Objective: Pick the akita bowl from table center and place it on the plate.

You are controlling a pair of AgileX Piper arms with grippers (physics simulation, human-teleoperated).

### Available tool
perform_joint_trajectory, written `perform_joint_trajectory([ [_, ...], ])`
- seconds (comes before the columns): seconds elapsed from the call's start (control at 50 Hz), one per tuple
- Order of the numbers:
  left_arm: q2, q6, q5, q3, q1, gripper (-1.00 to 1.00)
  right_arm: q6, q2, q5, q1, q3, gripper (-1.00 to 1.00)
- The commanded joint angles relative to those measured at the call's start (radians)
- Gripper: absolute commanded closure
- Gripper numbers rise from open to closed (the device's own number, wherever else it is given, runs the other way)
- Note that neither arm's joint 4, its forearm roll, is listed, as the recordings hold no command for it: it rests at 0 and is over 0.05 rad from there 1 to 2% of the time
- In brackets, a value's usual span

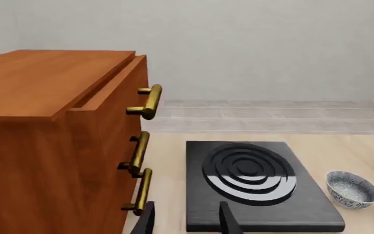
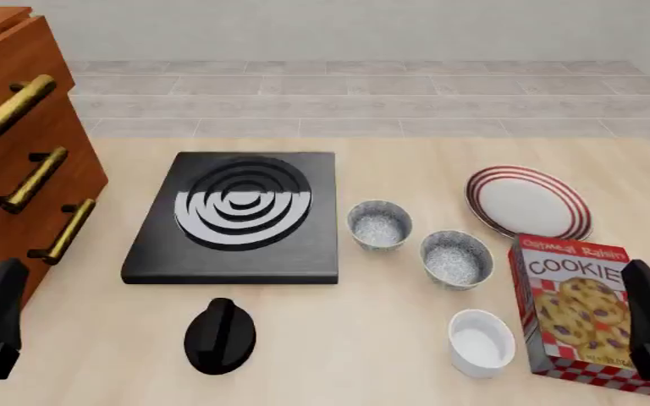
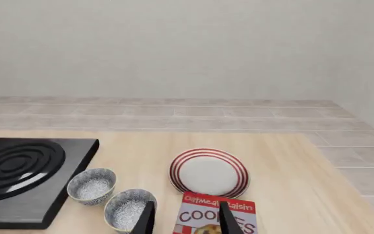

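Currently nothing gripped: left gripper and right gripper both parted and empty, well short of the target. Akita bowl upright on table, just beside the hob, apart from the plate. Beware the look-alike bowl between the two: easily mistaken for the target, or clipped during carry. Avoid cookie box and ramekin on approach.
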Motion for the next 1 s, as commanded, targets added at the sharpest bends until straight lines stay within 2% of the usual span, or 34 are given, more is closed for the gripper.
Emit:
perform_joint_trajectory([
  [0.02,-0.001,0.009,0.003,-0.002,0.004,-1.0,0.034,0.0,0.004,-0.007,-0.009,-1.0],
  [0.12,-0.003,0.009,0.006,-0.004,0.004,-1.0,0.027,0.001,0.011,-0.002,-0.009,-1.0],
  [0.14,-0.004,0.009,0.007,-0.004,0.004,-1.0,0.003,0.001,0.011,0.008,-0.011,-1.0],
  [0.16,-0.004,0.009,0.007,-0.004,0.004,-1.0,0.003,0.001,0.011,0.008,-0.012,-1.0],
  [0.18,-0.004,0.009,0.008,-0.006,0.004,-1.0,0.032,0.006,0.009,-0.004,-0.021,-1.0],
  [0.2,-0.003,0.01,0.006,-0.005,0.004,-1.0,0.038,0.006,0.012,-0.007,-0.024,-1.0],
  [0.3,-0.002,0.01,0.003,-0.003,0.004,-1.0,0.021,0.005,0.03,-0.014,-0.038,-1.0],
  [0.46,0.005,0.009,-0.005,-0.001,0.004,-1.0,0.002,0.006,0.148,-0.031,-0.171,-1.0],
  [0.54,0.004,0.009,-0.002,-0.002,0.004,-1.0,0.019,0.026,0.194,-0.012,-0.236,-1.0],
  [0.56,0.002,0.009,0.0,-0.003,0.004,-1.0,-0.002,0.041,0.195,-0.007,-0.246,-1.0],
  [0.62,0.003,0.009,0.0,-0.003,0.004,-1.0,0.003,0.073,0.196,0.002,-0.273,-1.0],
  [0.7,0.001,0.009,0.003,-0.005,0.004,-1.0,-0.029,0.153,0.172,0.028,-0.3,-1.0],
  [0.76,0.003,0.009,0.0,-0.003,0.004,-1.0,-0.028,0.177,0.182,0.036,-0.336,-1.0],
  [0.86,0.007,0.009,-0.007,-0.001,0.004,-1.0,-0.068,0.246,0.18,0.071,-0.375,-1.0],
  [0.92,0.002,0.009,0.002,-0.004,0.004,-1.0,-0.096,0.278,0.197,0.109,-0.433,-1.0],
  [0.94,0.005,0.009,-0.002,-0.003,0.004,-1.0,-0.132,0.306,0.203,0.143,-0.453,-1.0],
  [1.0,0.002,0.009,0.002,-0.005,0.004,-1.0,-0.15,0.363,0.213,0.153,-0.497,-1.0],
])
